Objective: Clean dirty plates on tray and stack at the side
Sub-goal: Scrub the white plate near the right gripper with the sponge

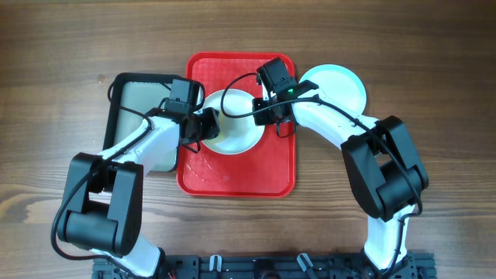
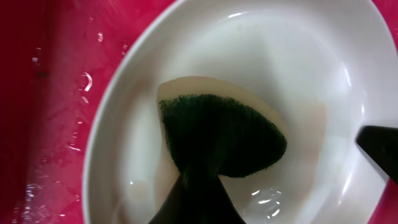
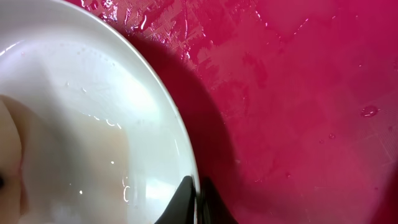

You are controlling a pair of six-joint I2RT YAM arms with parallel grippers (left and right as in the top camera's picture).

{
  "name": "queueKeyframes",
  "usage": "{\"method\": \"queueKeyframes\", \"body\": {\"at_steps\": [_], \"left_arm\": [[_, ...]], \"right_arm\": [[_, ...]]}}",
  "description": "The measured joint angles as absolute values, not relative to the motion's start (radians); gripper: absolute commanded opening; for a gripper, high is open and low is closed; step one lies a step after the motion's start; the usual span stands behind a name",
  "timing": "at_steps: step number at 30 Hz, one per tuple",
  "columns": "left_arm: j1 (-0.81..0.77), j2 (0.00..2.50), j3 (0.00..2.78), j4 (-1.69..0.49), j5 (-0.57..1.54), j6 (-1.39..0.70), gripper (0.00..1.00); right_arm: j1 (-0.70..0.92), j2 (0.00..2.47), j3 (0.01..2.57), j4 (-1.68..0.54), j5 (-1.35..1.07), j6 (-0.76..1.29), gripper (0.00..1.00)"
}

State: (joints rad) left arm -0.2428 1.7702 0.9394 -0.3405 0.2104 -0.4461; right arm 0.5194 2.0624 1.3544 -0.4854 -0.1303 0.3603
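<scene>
Pinching wet white plate rim with right tool; left tool clamping sponge. Judging slippery, fragile; gripping rim advisable.

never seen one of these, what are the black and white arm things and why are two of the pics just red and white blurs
They are two robot arms at a wooden table, seen from a camera above. The two blurry pictures come from small cameras on each wrist, very close to the work. A red tray holds a white plate. The left gripper has its fingers closed on a sponge, dark scrubbing side on a pale body, pressed into the plate. The right gripper pinches the plate's rim, apparently to steady it. The tray is wet with droplets. Beside the tray lie a light blue plate on the right and a black-rimmed grey tray on the left.
</scene>
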Motion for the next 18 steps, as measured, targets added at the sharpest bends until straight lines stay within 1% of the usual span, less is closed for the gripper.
{"method": "queueKeyframes", "body": {"at_steps": [13,18], "left_arm": [[-0.243,1.743,0.939,-0.375,0.083,-0.447,0.04],[-0.251,1.743,0.939,-0.375,0.065,-0.466,0.04]], "right_arm": [[0.523,2.062,1.354,-0.485,-0.138,0.360,0.04],[0.526,2.062,1.354,-0.485,-0.138,0.361,0.04]]}}
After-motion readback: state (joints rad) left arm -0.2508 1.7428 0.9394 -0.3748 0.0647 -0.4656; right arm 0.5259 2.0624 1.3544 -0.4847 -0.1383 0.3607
